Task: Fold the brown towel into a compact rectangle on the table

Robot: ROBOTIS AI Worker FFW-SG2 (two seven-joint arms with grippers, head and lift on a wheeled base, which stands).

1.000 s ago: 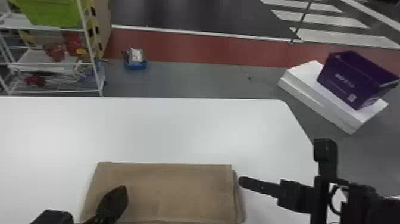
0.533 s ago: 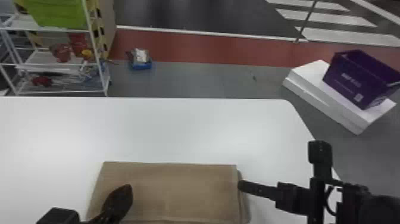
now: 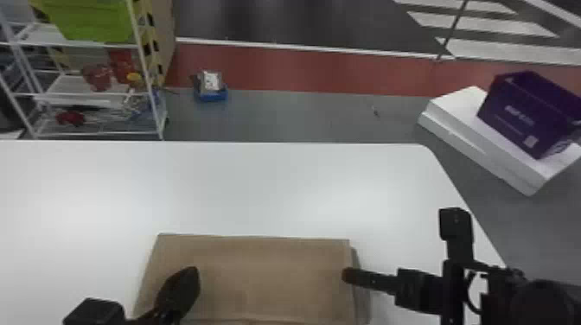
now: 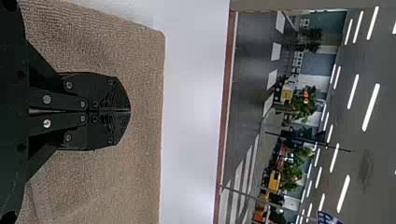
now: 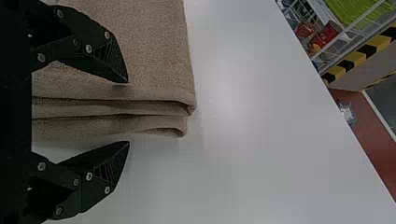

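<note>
Straddling edge of brown towel (image 3: 276, 276), right gripper (image 3: 350, 275)

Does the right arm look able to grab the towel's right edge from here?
Probably yes: the right gripper is open at that edge, the brown towel's folded layers showing between its fingers, and nothing visible blocks it.

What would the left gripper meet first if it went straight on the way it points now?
Most likely the towel, which spreads beneath and ahead of the left gripper. The height between them is unclear, so it might instead skim over onto the table.
</note>
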